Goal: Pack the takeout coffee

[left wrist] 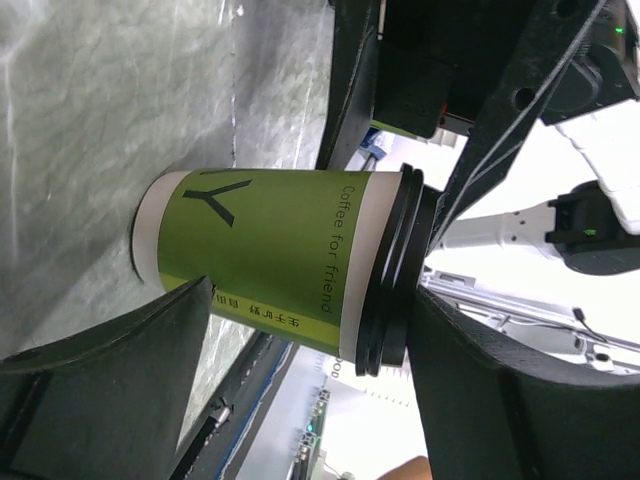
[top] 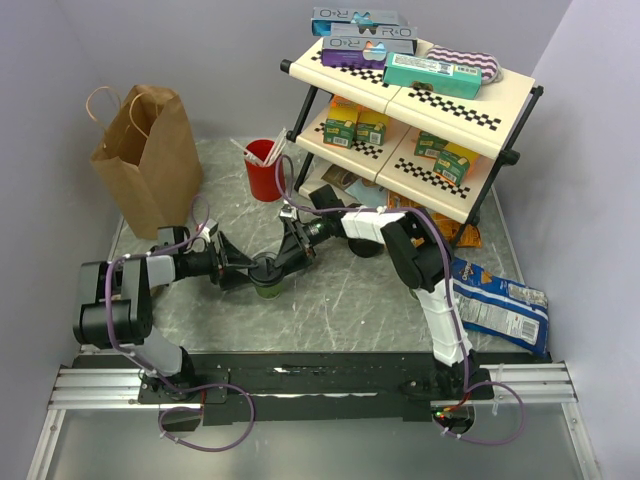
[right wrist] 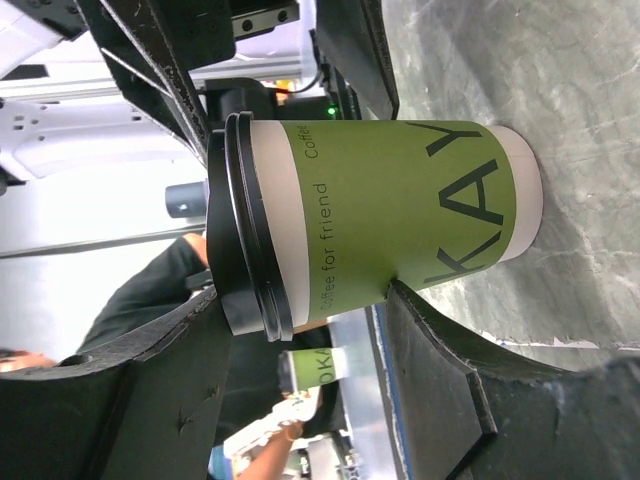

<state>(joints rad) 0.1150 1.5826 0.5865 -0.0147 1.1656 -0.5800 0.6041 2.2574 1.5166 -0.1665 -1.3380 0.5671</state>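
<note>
The takeout coffee [top: 268, 286] is a green paper cup with a black lid, standing upright on the table mid-front. My left gripper [top: 248, 272] reaches it from the left and my right gripper [top: 287, 258] from the right. In the left wrist view the cup [left wrist: 270, 255] lies across the frame just past my left gripper [left wrist: 315, 300]. That gripper is open, one finger by the cup's base and one by the lid. In the right wrist view the cup [right wrist: 400, 200] sits likewise at my right gripper [right wrist: 308, 295], which is partly closed on it, one fingertip [right wrist: 400, 300] against its side.
A brown paper bag [top: 148, 160] stands open at the back left. A red cup with sticks [top: 264, 168] is behind the coffee. A two-tier shelf [top: 500, 125] with boxes fills the back right. A blue snack bag [top: 500, 305] lies at the right.
</note>
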